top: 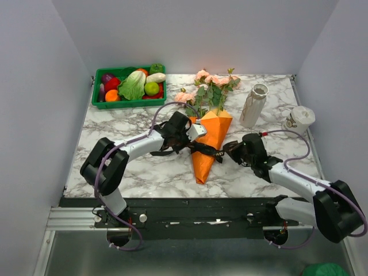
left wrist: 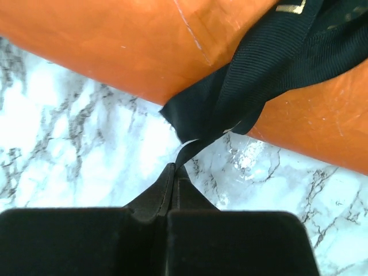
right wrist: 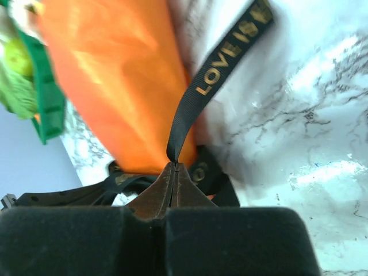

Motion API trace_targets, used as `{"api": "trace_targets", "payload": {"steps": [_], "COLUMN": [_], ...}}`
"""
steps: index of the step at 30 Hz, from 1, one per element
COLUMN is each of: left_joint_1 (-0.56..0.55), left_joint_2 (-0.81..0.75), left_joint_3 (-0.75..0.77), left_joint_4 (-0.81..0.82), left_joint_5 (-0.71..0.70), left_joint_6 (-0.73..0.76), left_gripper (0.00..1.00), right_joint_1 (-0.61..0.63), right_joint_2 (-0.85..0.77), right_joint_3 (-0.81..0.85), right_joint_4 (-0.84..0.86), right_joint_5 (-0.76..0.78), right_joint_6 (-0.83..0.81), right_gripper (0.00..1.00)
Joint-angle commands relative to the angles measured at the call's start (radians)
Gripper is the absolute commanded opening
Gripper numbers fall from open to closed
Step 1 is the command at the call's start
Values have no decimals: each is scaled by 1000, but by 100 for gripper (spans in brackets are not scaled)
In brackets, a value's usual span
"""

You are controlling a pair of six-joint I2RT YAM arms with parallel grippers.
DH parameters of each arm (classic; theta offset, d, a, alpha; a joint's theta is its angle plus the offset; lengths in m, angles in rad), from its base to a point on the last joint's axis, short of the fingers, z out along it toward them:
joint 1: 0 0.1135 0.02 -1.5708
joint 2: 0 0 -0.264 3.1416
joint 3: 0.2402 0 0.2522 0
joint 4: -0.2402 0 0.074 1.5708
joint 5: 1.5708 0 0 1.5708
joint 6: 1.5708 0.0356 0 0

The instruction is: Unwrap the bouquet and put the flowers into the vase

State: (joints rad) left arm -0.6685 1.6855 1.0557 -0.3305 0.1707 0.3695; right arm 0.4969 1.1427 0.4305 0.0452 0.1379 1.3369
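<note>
The bouquet lies mid-table: an orange paper cone [top: 210,144] with pink roses [top: 210,80] and green stems sticking out at its far end, and a black ribbon [top: 204,150] tied across it. My left gripper [top: 192,142] is at the cone's left side, shut on a ribbon end [left wrist: 198,123]. My right gripper [top: 225,150] is at the cone's right side, shut on the other ribbon end [right wrist: 221,63], which bears gold lettering. The tall beige vase [top: 253,105] stands upright to the right of the roses.
A green tray [top: 98,102] of plastic vegetables sits at the back left. A squat white pot [top: 299,119] stands near the table's right edge, to the right of the vase. Walls close in on three sides.
</note>
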Motion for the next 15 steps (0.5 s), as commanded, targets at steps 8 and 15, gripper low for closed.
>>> {"api": "trace_targets", "payload": {"steps": [8,15], "left_joint_1": [235,502], "left_joint_2": [-167,-325], "left_joint_3": [167,199], "left_joint_4": [-232,-353], "left_joint_5": [47,29], "left_joint_6": [-64,-17], "left_gripper": [0,0], "right_joint_1": [-23,-66], "right_joint_2": [-325,-517], "right_joint_3": [-10,68], "right_joint_4": [-247,-453], "right_joint_5": [293,449], "right_joint_6": [-116,-165], "right_gripper": [1,1]}}
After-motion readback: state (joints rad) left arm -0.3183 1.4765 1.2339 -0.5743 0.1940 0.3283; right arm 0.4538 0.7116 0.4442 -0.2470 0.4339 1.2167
